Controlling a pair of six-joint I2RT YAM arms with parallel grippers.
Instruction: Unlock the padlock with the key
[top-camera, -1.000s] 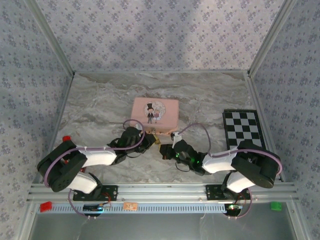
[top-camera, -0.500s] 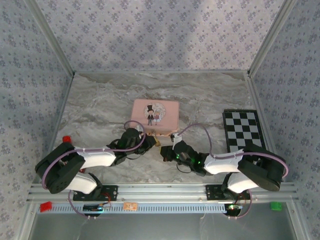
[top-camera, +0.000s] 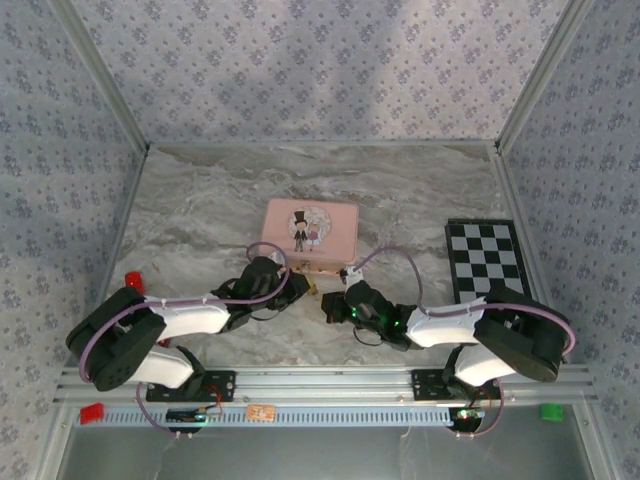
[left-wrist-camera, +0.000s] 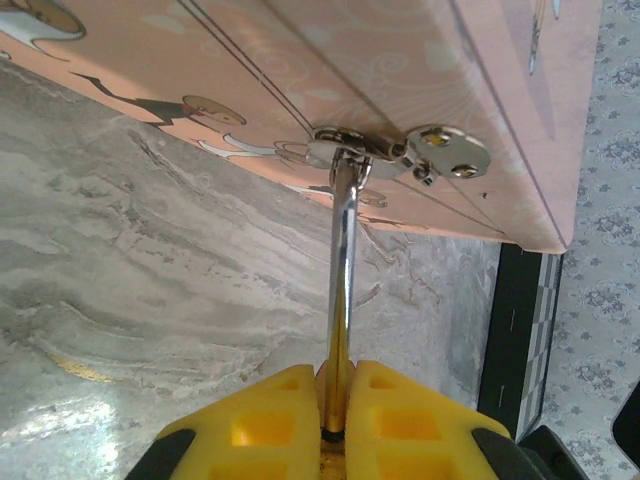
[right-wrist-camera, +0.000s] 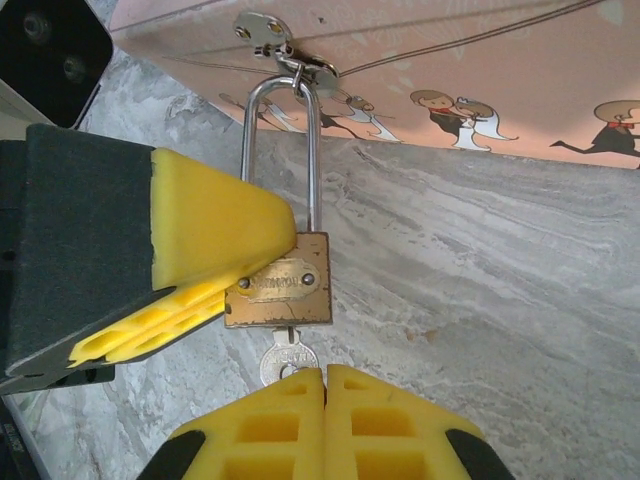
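**Table** (top-camera: 200, 200): grey marbled top filling the middle of the top view, walled by patterned wallpaper (top-camera: 300, 70) at the back and both sides.

**Left arm** (top-camera: 180, 320): lower left of the top view, reaching toward frame centre.

**Right arm** (top-camera: 460, 325): lower right of the top view, reaching in toward the same spot.

**Pink tin** (top-camera: 310, 225): illustrated box lying flat at the centre of the top view. A small silvery hasp (right-wrist-camera: 275, 40) sits on its near wall, at the top of the right wrist view.

**Checkerboard** (top-camera: 483, 258): black-and-white panel at right of centre in the top view, well apart from the tin.

**Left gripper** (left-wrist-camera: 338, 385): bottom centre of the left wrist view, its yellow fingers (left-wrist-camera: 400, 420) closed on the padlock, seen edge-on. In the right wrist view, one of its pads presses the lock's left side.

**Right gripper** (right-wrist-camera: 325, 385): bottom centre of the right wrist view, jaws pressed fully together just beneath the key. Whether they pinch it cannot be told.

**The padlock** (right-wrist-camera: 280, 282): brass body at the centre of the right wrist view, hanging off the tin's front. Its thin shackle (right-wrist-camera: 280, 150) runs up through the hasp ring.

**The key** (right-wrist-camera: 287, 357): silvery, seated in the underside of the padlock, with its bow showing just above the right gripper's tips.
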